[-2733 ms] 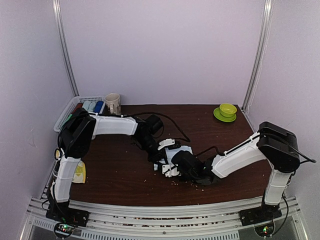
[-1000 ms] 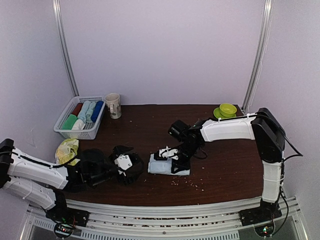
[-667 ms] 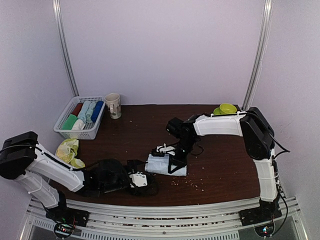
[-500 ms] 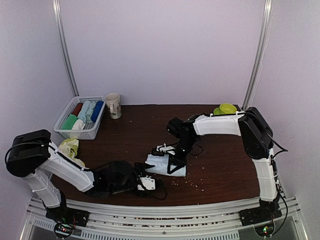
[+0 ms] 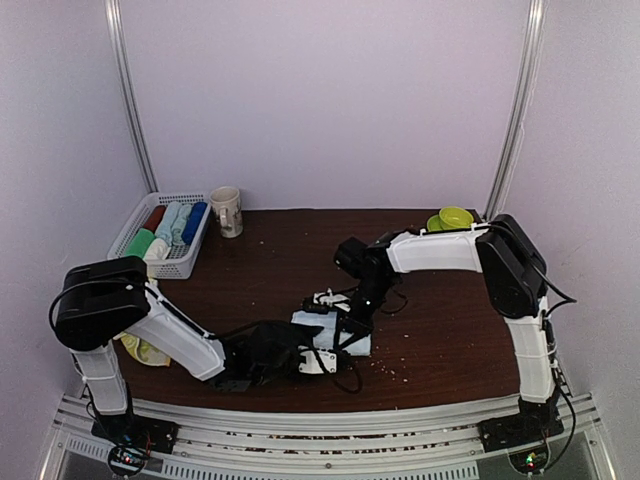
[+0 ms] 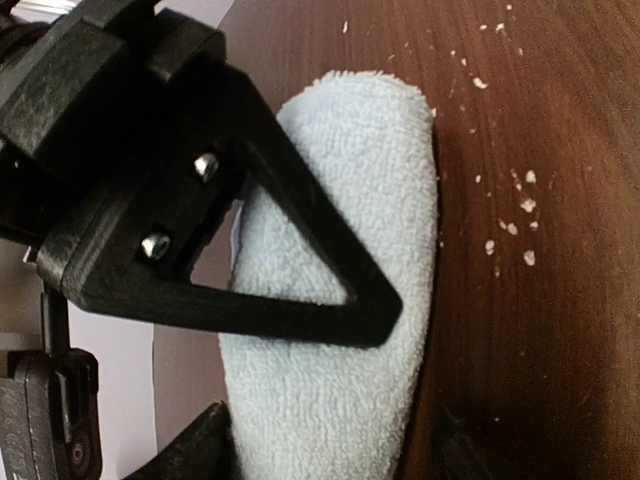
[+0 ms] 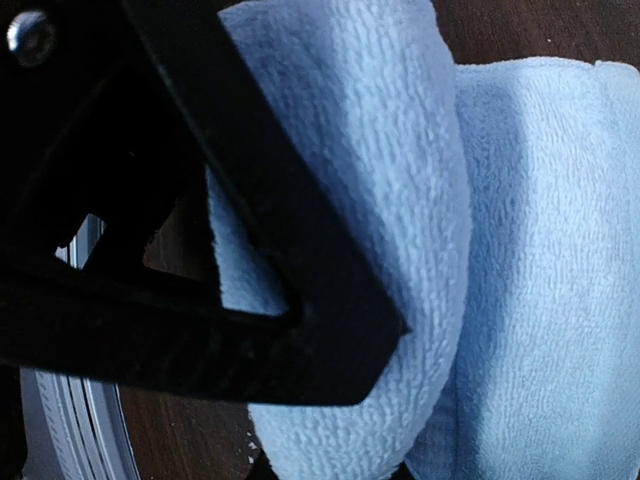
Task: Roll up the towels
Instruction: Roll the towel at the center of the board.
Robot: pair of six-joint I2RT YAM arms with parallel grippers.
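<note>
The pale blue terry-cloth towel (image 6: pixel 370 200) is found on the dark wooden surface (image 5: pixel 440 310), well to the right of the white slatted plastic basket (image 5: pixel 168 268) and nearer the arm bases than it. It is seen partly rolled: a fat rounded lump lies against a flat layer. As far as can be judged, the lump is pinched by the right claw (image 5: pixel 343 335). Only one jaw is shown in the right wrist view, with cloth bulging against it.

A second ago the left claw (image 5: pixel 325 357) was held wide, well short of the towel on the basket's side. It has since been swept along the near edge and is now set at the towel's near end. Its jaws are narrower yet apart, one on each side of the cloth, and nothing is clamped. The right claw has not been moved meanwhile. A second hold is thus judged to be in preparation, so that rolling can be carried on.

The yellow-green printed towel (image 5: pixel 140 350) is left crumpled in front of the basket, half hidden by the left arm. A pale patterned mug (image 5: pixel 227 211) stands just right of the basket, and a green cup on a saucer (image 5: pixel 455 216) far to its right.
</note>
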